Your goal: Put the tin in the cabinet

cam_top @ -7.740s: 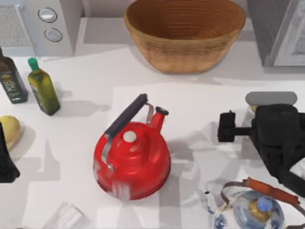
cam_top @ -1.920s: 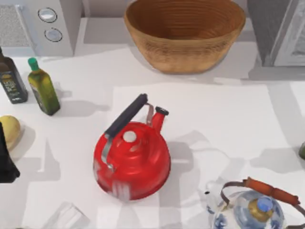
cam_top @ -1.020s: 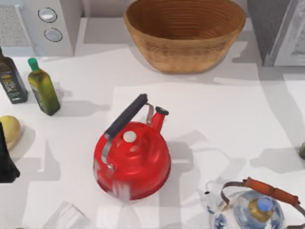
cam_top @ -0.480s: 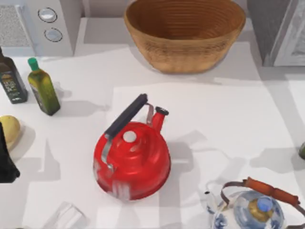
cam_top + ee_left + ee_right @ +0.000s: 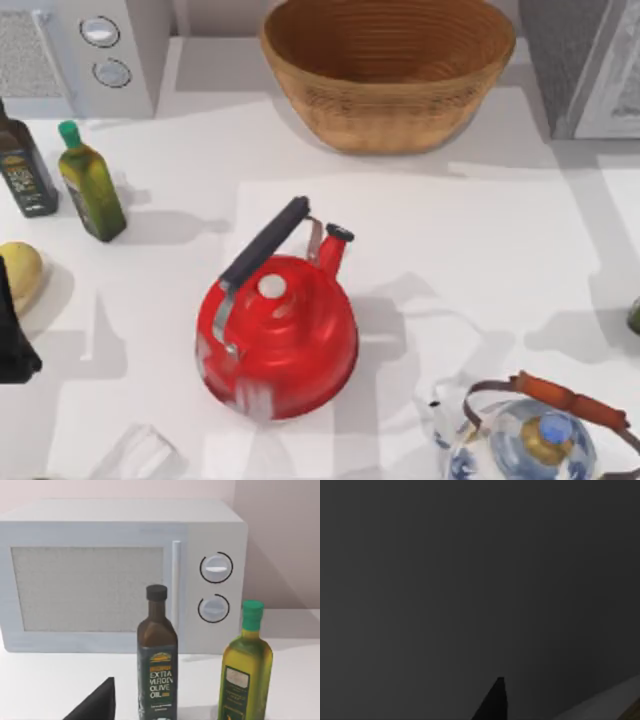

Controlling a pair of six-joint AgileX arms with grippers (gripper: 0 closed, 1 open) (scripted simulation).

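Sitting at the far right corner of the worktop (image 5: 480, 230): the cabinet (image 5: 585, 65), cut off by the frame edge. Standing mid-worktop: a red kettle (image 5: 277, 335), with a wicker basket (image 5: 388, 70) behind it. Poking in at the left edge, partly cropped: the left arm (image 5: 12, 335), parked; claw state impossible to tell. Facing the left wrist camera: a microwave (image 5: 120, 575) and two oil bottles (image 5: 157, 665). Looking dark: the right wrist view, right claw's opening unreadable.
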